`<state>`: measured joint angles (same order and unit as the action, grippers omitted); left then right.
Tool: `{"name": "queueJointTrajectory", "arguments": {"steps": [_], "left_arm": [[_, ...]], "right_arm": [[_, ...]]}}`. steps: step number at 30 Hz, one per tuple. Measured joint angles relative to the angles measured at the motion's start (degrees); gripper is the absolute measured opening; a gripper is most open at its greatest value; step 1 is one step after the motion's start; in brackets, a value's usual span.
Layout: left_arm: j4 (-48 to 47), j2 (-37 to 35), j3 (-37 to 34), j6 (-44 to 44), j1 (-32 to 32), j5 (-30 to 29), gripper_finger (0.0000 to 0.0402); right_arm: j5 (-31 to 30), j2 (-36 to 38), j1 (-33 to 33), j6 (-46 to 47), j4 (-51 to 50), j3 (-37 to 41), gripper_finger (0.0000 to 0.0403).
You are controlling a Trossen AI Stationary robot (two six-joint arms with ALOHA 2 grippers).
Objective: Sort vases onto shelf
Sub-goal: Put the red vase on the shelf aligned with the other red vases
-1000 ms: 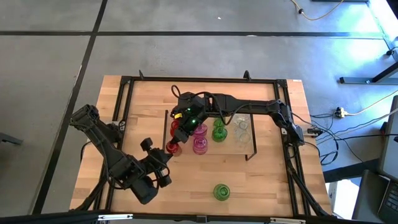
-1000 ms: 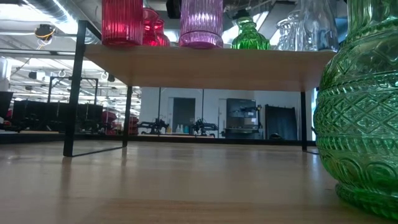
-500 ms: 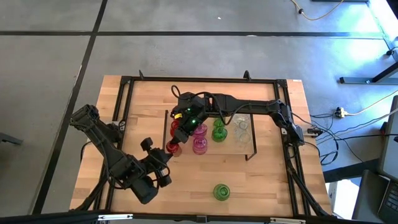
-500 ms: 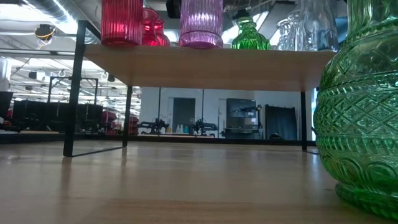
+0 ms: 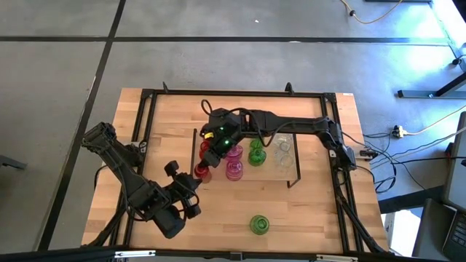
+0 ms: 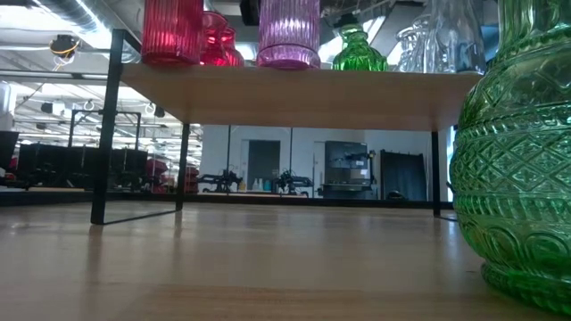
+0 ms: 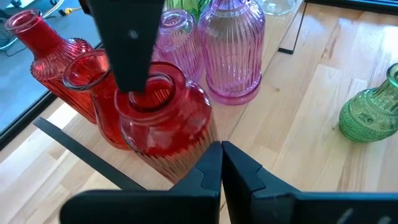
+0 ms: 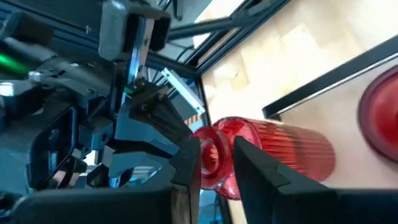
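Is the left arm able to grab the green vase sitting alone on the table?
Probably yes. The green vase stands by itself on the table, off the shelf, with nothing around it. The left gripper, shut now, is nearby with bare wood between them.

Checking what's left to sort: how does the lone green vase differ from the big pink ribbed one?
The green vase stands on the table; the pink vase is up on the shelf. The green vase is diamond-cut, the pink vase vertically ribbed. Both are translucent glass, upright.

Two black jointed arms (image 5: 291, 125), green indicator light, flat black fingers (image 7: 239, 165)
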<state>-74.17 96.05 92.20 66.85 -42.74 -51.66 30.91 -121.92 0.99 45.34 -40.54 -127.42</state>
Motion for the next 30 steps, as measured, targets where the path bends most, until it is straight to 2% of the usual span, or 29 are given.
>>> {"name": "queueJointTrajectory", "arguments": {"steps": [3, 16, 30], "left_arm": [[0.02, 0.0, 0.0, -0.06, 0.0, 0.0, 0.0], [-0.38, 0.0, 0.0, -2.02, 0.79, -0.33, 0.0], [0.51, 0.0, 0.0, -6.07, 3.75, 1.74, 0.0]], "right_arm": [[-2.32, 0.68, 0.0, -0.55, -0.2, 0.0, 0.0081], [-2.73, 2.48, -0.68, -0.85, -0.05, 0.0, 0.0081], [-11.33, 9.83, -1.11, -4.88, 0.08, -0.02, 0.0081]]}}
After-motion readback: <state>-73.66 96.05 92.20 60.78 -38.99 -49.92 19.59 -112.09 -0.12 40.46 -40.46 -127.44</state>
